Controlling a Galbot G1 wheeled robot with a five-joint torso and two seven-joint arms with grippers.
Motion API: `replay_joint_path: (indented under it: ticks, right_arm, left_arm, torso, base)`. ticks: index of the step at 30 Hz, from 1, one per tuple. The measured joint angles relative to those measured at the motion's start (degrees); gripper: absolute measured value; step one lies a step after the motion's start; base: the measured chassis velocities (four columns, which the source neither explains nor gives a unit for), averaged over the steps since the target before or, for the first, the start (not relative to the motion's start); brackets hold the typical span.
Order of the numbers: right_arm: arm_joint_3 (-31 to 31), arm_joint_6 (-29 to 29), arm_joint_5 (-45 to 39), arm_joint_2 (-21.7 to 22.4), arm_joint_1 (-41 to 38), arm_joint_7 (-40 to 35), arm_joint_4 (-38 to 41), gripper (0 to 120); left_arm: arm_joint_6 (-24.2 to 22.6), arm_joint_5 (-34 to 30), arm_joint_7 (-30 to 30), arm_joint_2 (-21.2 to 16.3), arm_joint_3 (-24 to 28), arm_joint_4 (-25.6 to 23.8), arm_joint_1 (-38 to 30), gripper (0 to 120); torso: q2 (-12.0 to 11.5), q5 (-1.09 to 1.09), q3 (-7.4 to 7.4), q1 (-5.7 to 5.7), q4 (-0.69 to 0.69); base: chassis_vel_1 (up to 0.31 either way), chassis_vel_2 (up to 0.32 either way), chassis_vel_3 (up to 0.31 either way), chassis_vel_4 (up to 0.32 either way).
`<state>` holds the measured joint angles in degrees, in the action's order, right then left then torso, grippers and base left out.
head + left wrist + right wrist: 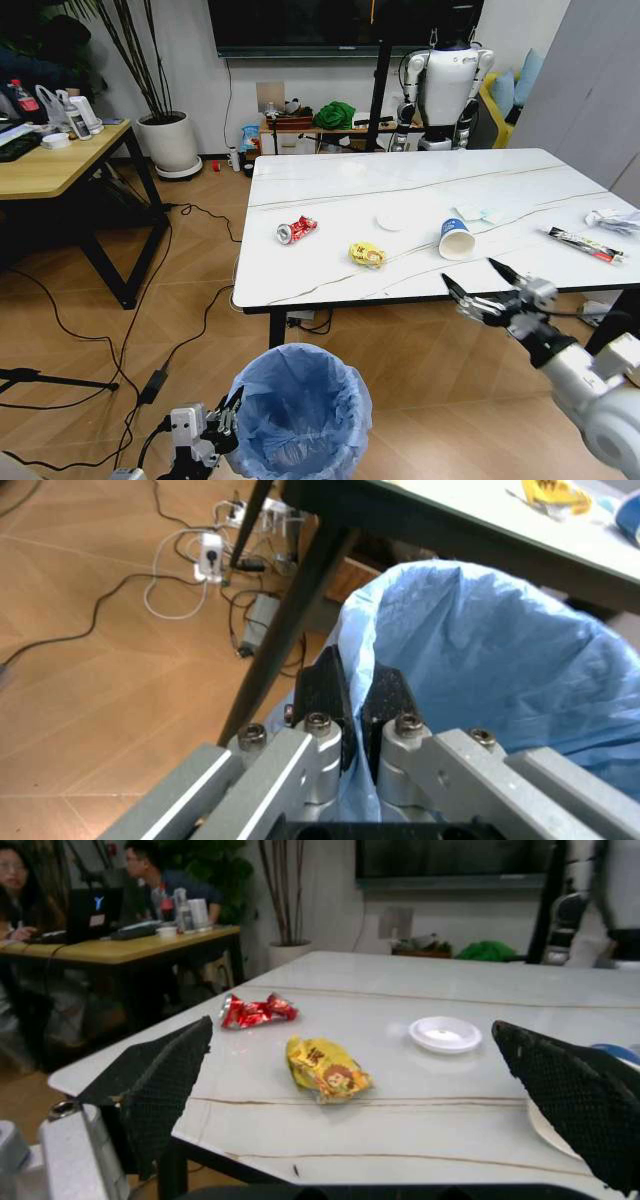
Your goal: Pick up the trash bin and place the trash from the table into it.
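The trash bin [300,412], lined with a light-blue bag, is low in front of the table [420,180]. My left gripper [226,418] is shut on its rim; in the left wrist view the black fingers [325,694] pinch the bag edge [500,652]. My right gripper [478,290] hangs open just off the table's near edge, with nothing between its fingertips [352,1026]. On the table lie a crushed red can [296,230], a yellow wrapper [367,254], a white lid [391,220], a paper cup [456,238], a long dark wrapper [585,243] and crumpled white paper [612,220].
A wooden desk [60,160] stands at the left, with a white plant pot [168,140] behind it. Cables [150,380] run over the floor, and a power strip [210,551] lies by the black table leg [290,607]. Another robot [445,90] stands beyond the table.
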<state>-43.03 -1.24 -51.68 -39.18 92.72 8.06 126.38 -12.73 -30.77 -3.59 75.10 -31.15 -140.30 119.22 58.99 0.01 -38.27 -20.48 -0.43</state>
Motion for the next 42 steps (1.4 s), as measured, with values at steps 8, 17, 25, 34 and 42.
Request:
replay_joint_path:
  ticks: [8,17,25,34,42]
  right_arm:
    - [13.4,-8.0,-2.0,3.1,-17.4,-1.4,-6.1,100]
    - [29.2,-9.8,-0.7,-0.5,-34.6,-2.7,-14.9,100]
    - [36.1,-9.9,-1.0,-2.7,-40.1,-3.1,-18.8,100]
    - [38.4,-9.7,0.5,-5.2,-42.1,-2.9,-21.8,100]
    - [38.5,-9.1,2.1,-5.6,-42.1,-1.7,-24.3,100]
  left_arm:
    - [0.5,1.7,0.5,3.4,-1.5,0.8,1.3,0]
    - [1.3,3.3,0.6,7.3,-1.8,1.2,1.6,0]
    - [1.6,3.5,0.9,8.7,-2.9,0.9,1.8,0]
    - [1.8,3.5,1.0,9.3,-3.1,0.3,2.2,0]
    - [1.9,3.4,1.0,9.2,-3.4,0.3,2.2,0]
  torso:
    - [0.0,0.00,0.01,0.01,-0.01]
    - [0.0,0.00,0.01,0.01,0.02]
    - [0.0,-0.02,0.02,0.02,-0.01]
    - [0.0,-0.01,0.02,0.02,0.00]
    - [0.0,-0.01,0.03,0.02,-0.01]
  base:
    - [0.000,0.000,0.000,0.000]
    - [0.000,0.000,0.000,0.000]
    - [0.000,0.000,0.000,0.000]
    - [0.000,0.000,0.000,0.000]
    - [0.000,0.000,0.000,0.000]
